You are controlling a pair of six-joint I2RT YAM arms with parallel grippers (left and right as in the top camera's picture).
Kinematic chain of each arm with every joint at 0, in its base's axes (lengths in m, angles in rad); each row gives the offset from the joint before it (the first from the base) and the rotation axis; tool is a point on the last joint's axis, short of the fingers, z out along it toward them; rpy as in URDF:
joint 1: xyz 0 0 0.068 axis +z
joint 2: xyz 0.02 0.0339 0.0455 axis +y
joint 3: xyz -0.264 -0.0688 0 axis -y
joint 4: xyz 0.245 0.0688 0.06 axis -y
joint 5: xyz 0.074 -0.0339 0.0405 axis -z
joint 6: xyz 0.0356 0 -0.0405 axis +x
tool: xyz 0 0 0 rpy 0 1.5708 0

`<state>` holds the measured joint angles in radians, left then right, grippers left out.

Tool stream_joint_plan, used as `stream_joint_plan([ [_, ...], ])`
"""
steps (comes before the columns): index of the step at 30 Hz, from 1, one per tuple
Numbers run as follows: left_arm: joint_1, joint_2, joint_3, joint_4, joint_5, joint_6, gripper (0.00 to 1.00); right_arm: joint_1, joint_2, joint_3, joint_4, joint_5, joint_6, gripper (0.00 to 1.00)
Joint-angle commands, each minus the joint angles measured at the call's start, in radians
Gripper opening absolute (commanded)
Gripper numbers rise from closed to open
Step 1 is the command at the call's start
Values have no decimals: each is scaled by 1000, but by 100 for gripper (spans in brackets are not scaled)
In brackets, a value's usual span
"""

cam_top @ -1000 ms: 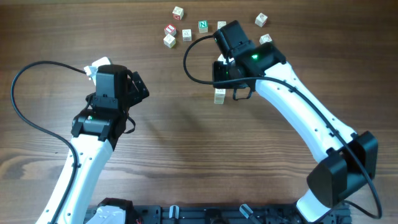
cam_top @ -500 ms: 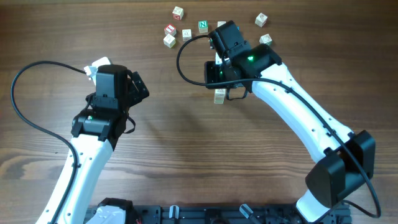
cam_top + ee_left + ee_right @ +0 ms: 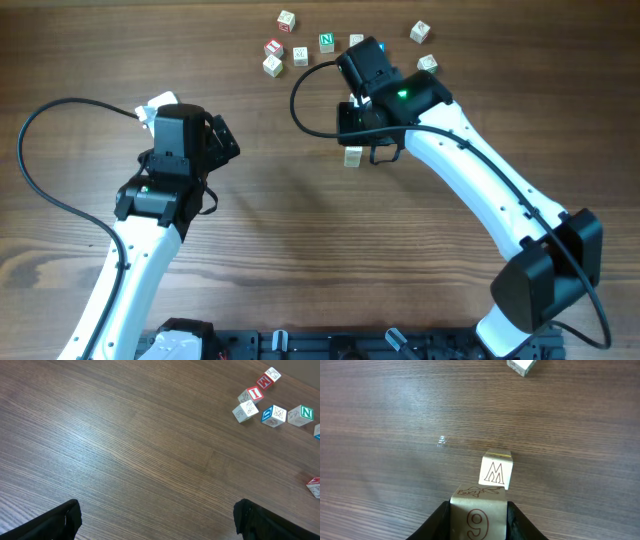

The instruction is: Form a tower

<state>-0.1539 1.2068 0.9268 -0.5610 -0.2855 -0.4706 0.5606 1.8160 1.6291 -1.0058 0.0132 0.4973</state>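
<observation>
My right tool (image 3: 356, 118) has slid slightly left across the counter (image 3: 300, 230) over the last second, then eased partway back, carrying the 9 cube (image 3: 478, 521) with it. Its cable loop (image 3: 296, 95) swung left and back likewise.

Looked like a robotics lab bench tbh: two white arms (image 3: 130, 260) (image 3: 482, 168) on a black base rail (image 3: 330, 346), looping cables (image 3: 21, 165), wood-grain table (image 3: 300, 235), scattered letter cubes (image 3: 300, 55).

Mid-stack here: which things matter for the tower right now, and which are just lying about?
In the job: right tool, shut on the 9 cube; M cube on the table just beyond it.
Lying about: N cube and the other loose cubes near it; left tool, open, holding nothing.
</observation>
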Motion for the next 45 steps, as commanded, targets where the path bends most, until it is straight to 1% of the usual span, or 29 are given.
stream_joint_plan([
  [1, 7, -6, 5, 2, 5, -13, 100, 5, 45, -3, -6, 32, 56, 23],
  [4, 7, -6, 5, 2, 5, -13, 100, 16, 46, -3, -6, 48, 64, 24],
  [8, 7, -6, 5, 2, 5, -13, 100, 25, 46, -3, -31, 105, 167, 24],
  [9, 7, -6, 5, 2, 5, -12, 100, 25, 47, -3, -35, 108, 169, 24],
  [24, 7, -6, 5, 2, 5, -13, 100, 25, 79, -4, 11, 96, 128, 25],
  [27, 7, -6, 5, 2, 5, -13, 100, 25, 80, -4, 15, 96, 123, 26],
  [28, 7, -6, 5, 2, 5, -13, 100, 25, 87, -4, 23, 95, 106, 28],
  [31, 7, -6, 5, 2, 6, -13, 100, 25, 110, -4, 21, 92, 106, 27],
  [45, 7, -6, 5, 2, 5, -13, 100, 24, 111, -4, 27, 97, 105, 29],
])
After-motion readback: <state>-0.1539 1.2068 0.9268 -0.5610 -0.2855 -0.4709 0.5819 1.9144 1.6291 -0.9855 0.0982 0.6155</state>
